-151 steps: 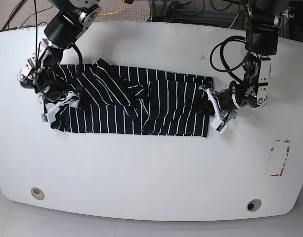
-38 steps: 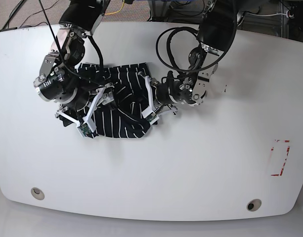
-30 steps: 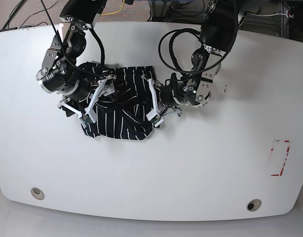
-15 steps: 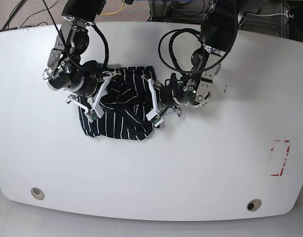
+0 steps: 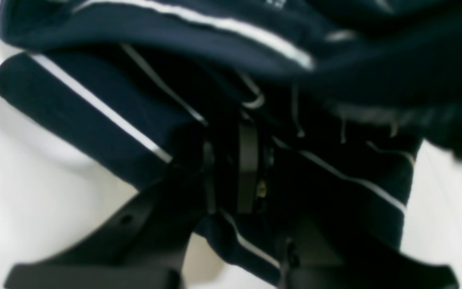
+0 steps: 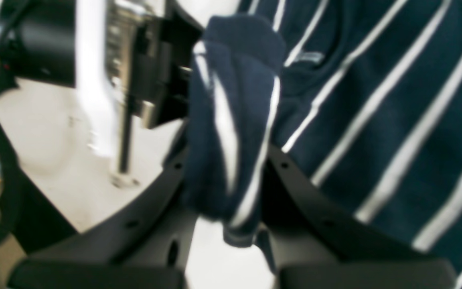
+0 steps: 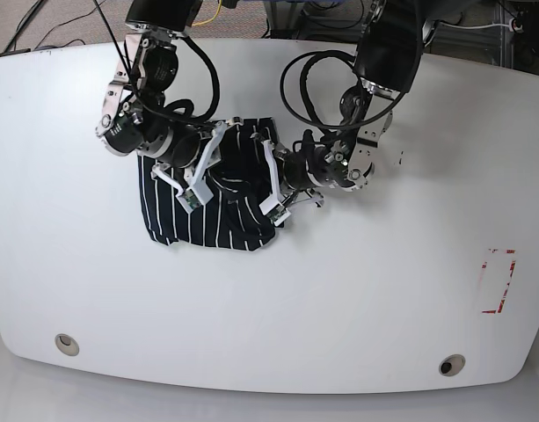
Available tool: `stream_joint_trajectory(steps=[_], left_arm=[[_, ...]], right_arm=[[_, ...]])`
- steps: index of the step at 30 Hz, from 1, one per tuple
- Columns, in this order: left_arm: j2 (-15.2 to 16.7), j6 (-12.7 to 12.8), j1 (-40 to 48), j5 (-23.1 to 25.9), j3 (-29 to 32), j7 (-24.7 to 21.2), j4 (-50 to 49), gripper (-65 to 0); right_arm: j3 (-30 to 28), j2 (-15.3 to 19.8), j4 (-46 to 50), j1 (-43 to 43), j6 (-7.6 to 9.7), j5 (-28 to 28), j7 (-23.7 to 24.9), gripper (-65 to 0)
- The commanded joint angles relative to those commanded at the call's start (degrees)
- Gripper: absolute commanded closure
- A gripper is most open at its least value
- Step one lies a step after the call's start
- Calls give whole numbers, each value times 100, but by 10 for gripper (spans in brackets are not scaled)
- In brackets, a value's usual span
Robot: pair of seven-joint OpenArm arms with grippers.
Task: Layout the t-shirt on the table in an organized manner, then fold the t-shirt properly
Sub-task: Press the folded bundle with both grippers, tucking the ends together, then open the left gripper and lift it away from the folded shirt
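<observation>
The t-shirt [image 7: 207, 220], black with thin white stripes, lies bunched into a compact heap at the upper left of the white table [image 7: 339, 299]. My right gripper [image 7: 201, 171] is over the heap's middle, shut on a doubled fold of the t-shirt [image 6: 231, 132] that stands between its fingers [image 6: 311, 208]. My left gripper [image 7: 271, 180] is at the heap's right edge, close beside the right one. In the left wrist view it is buried in the t-shirt [image 5: 94, 104], and the left gripper [image 5: 235, 168] pinches cloth between dark fingers [image 5: 163, 216].
A red rectangular mark [image 7: 498, 281] sits near the table's right edge. Two round metal holes [image 7: 67, 343] [image 7: 451, 365] lie near the front edge. The left arm's white and black hardware [image 6: 134, 80] shows close by in the right wrist view. Cables loop behind the left arm.
The shirt went from a long spread strip to a compact heap. In the last second my right gripper moved right over the heap toward my left gripper, carrying cloth with it.
</observation>
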Motion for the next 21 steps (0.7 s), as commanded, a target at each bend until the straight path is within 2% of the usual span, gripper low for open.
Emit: stream_joint_trajectory(steps=[8,15,18,21], left_arm=[[0,-9,35,0,-659,158,695,-60],[-9,-26,35,0,-1363,158,932,-131],[-26,-281,35,0,-1556,158,897,-133],[-35,-659,35,0,-1679,167,791,-133]], right_arm=[[-44,-18,-26,0,0,0,9,-52],[-44,26,-26,0,0,0,9,-52],[-44,26,-26,0,0,0,9,-52],[-44,26,-26,0,0,0,9,-52]])
